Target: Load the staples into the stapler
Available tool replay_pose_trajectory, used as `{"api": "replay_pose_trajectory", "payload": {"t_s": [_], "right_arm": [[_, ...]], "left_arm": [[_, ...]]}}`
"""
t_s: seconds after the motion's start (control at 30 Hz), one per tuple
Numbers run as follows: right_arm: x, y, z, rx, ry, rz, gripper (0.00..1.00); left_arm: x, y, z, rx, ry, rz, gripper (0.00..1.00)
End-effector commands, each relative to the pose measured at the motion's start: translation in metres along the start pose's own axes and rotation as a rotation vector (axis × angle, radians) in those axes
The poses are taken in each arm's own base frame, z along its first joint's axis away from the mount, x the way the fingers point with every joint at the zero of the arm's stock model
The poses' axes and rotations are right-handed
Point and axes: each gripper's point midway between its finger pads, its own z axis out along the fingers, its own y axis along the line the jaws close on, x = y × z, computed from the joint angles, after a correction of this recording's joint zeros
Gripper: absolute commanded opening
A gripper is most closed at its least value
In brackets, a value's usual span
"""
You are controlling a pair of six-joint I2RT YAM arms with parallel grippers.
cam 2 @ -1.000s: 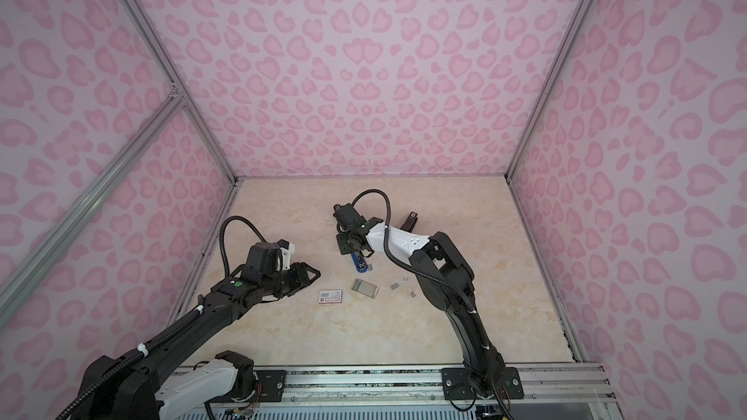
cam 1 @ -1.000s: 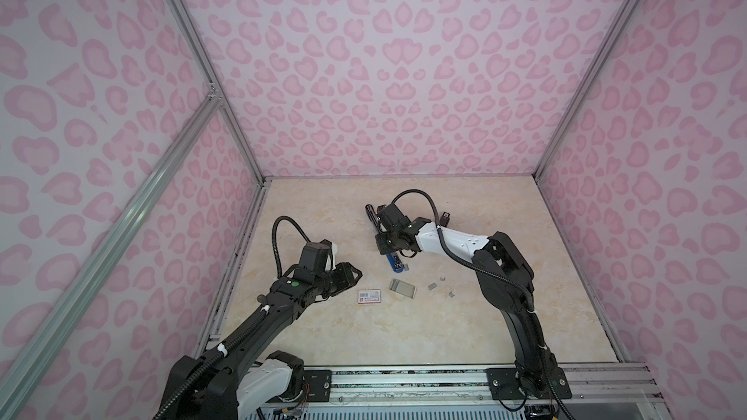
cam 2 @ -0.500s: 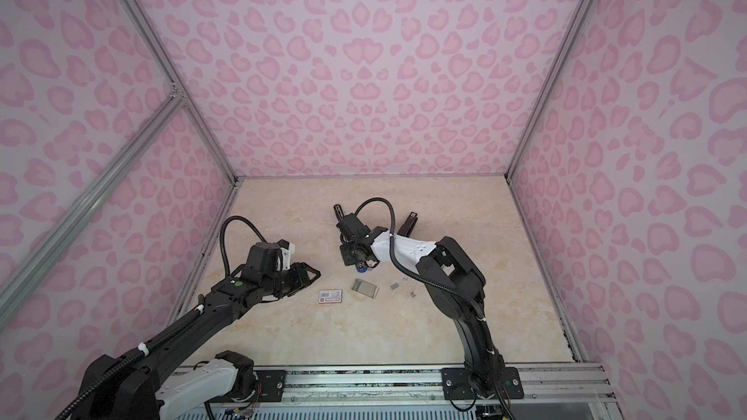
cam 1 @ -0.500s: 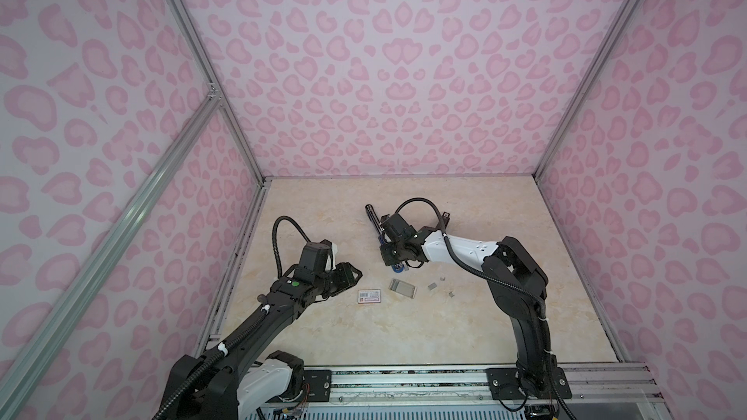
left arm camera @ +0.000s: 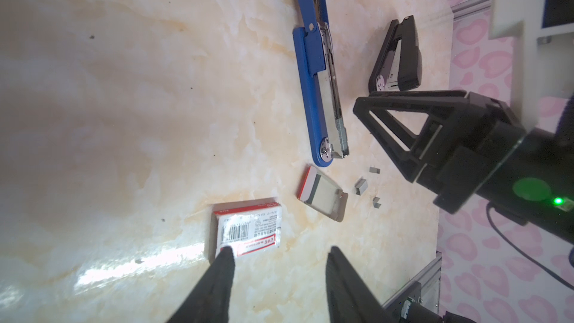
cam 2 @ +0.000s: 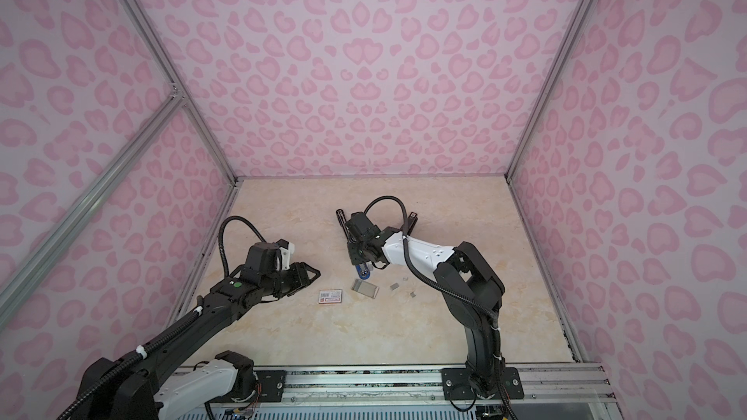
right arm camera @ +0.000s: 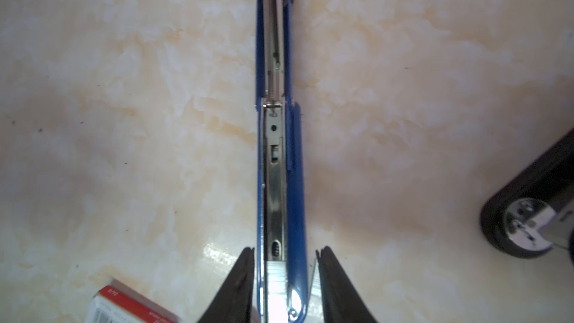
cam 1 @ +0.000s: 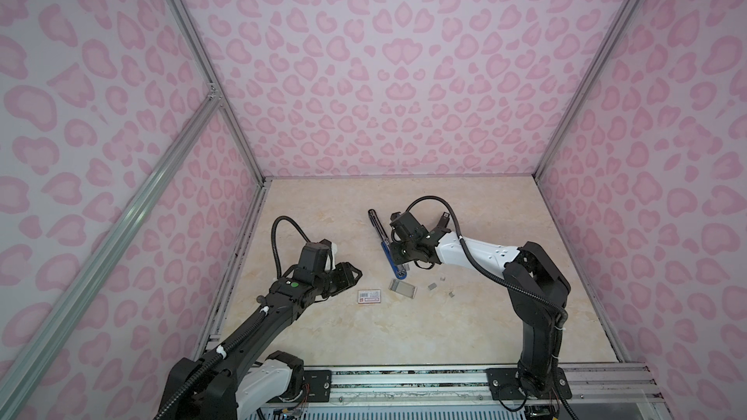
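Blue stapler (left arm camera: 310, 88) lies opened out flat on the desk (left arm camera: 124, 119), with the metal channel facing up. It sits mid-desk, and a closed black stapler (left arm camera: 400, 54) is well apart to its right.

Right pincer (right arm camera: 285, 249) is over the blue stapler's front end, spread part-way, one finger on each side of the body. Nothing is clearly pinched. A ribbed staple strip (right arm camera: 275, 274) shows in the front of the channel between the tips. A second ribbed silver sliver sits against one finger's inner face; can't tell if it is staples or pad.

Left pincer (left arm camera: 279, 250) is spread and empty, low over the desk just beside the white-and-red box sleeve (left arm camera: 248, 231). The grey box tray (left arm camera: 323, 195) lies near the stapler's front end, with a few loose staple bits (left arm camera: 361, 187) just beside it.

Step in hand, likely: seat the strip in the channel, then fold the top back down.

How to do it well:
- Keep the pincer centred on the channel, not the blue base.
- Check the strip sits flat, legs down, and is not riding up on a side wall.
- Press lightly. The stapler is loose on a smooth desk and will probably skid or twist if pushed sideways.
- The left pincer is free and could pin down the far half.
- Lift straight up so the strip isn't dragged out.
- Skip the tiny bits; they're too small to grip well.
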Motion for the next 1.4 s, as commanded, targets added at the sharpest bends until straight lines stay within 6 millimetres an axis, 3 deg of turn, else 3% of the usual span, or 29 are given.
{"api": "replay_pose_trajectory", "payload": {"t_s": [0.0, 0.17, 0.4, 0.57, 0.83, 0.87, 0.93, 1.03, 1.13, 1.37], "right_arm": [[0.007, -0.022, 0.010, 0.078, 0.027, -0.005, 0.34], [0.009, -0.022, 0.029, 0.094, 0.064, -0.039, 0.28], [0.013, 0.011, 0.037, 0.036, 0.087, -0.097, 0.26], [0.011, 0.056, 0.034, -0.056, 0.076, -0.140, 0.26], [0.005, 0.127, 0.045, -0.215, 0.071, -0.186, 0.27], [0.003, 0.135, 0.045, -0.237, 0.069, -0.191, 0.28], [0.000, 0.144, 0.042, -0.262, 0.058, -0.205, 0.28], [-0.006, 0.144, 0.029, -0.285, 0.023, -0.210, 0.30], [-0.010, 0.132, 0.010, -0.313, -0.024, -0.187, 0.34], [-0.011, 0.078, -0.027, -0.334, -0.110, -0.066, 0.44]], "left_arm": [[-0.008, -0.006, -0.001, 0.015, -0.026, 0.014, 0.51], [-0.014, -0.009, 0.000, 0.014, -0.036, 0.016, 0.51], [-0.020, -0.011, -0.003, -0.003, -0.055, 0.023, 0.51], [-0.027, -0.009, -0.008, -0.035, -0.084, 0.034, 0.52], [-0.045, 0.000, -0.016, -0.118, -0.142, 0.029, 0.54], [-0.047, 0.004, -0.018, -0.141, -0.150, 0.023, 0.62], [-0.053, 0.009, -0.022, -0.180, -0.173, 0.015, 0.68], [-0.064, 0.012, -0.028, -0.213, -0.206, 0.021, 0.79], [-0.076, 0.008, -0.026, -0.231, -0.207, 0.054, 0.80], [-0.107, -0.007, 0.014, -0.239, -0.125, 0.112, 0.80]]}}
